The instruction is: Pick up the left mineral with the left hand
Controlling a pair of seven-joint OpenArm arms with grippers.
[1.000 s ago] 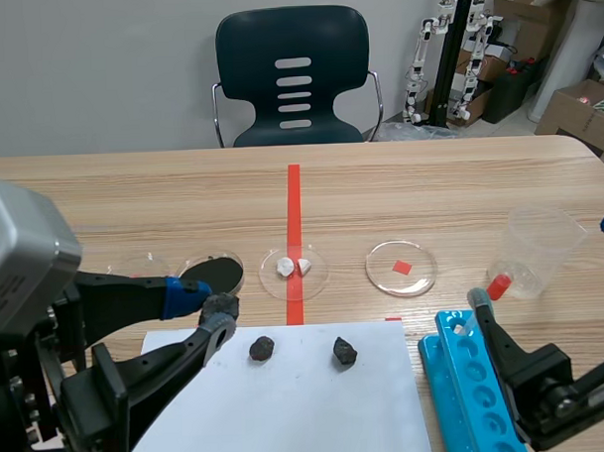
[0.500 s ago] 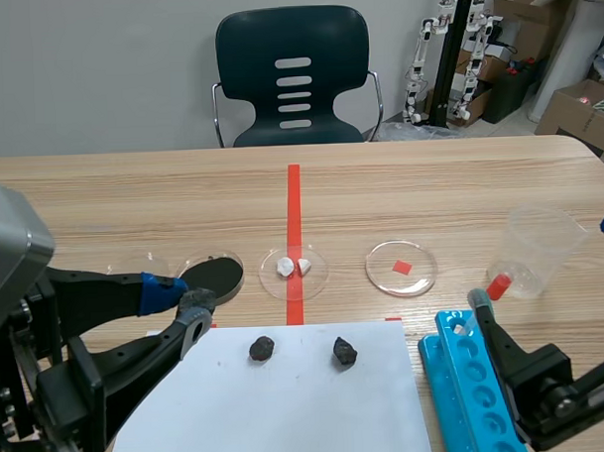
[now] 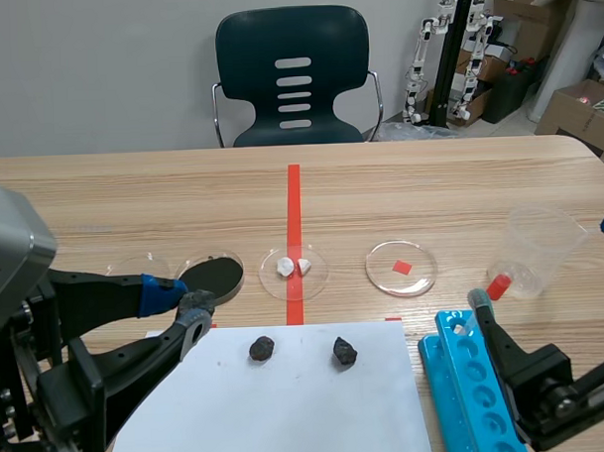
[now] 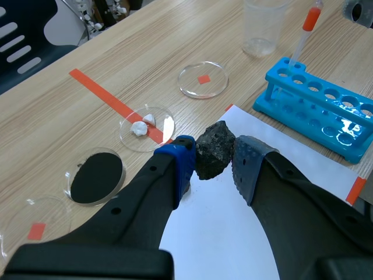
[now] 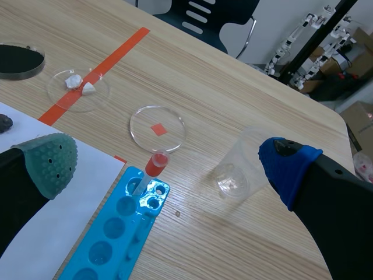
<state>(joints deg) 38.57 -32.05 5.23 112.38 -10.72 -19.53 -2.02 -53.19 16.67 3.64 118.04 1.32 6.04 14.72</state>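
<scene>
Wooden table (image 3: 460, 201), left mineral (image 3: 262, 347) held up, left pincer (image 3: 187, 297) closed on it

Illumination: bright, even, diffuse indoor light across all three views.
Shadows: short and soft-edged, close under the two minerals on the white paper (image 3: 289, 415).
Glare: white highlights on the glossy blue test-tube rack (image 4: 315, 111); the table (image 3: 430, 192) is matt.

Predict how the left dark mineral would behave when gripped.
The left mineral looks hard and lumpy, so it likely won't deform. Its uneven faces might let it twist in a grip. It probably rolls little.
</scene>
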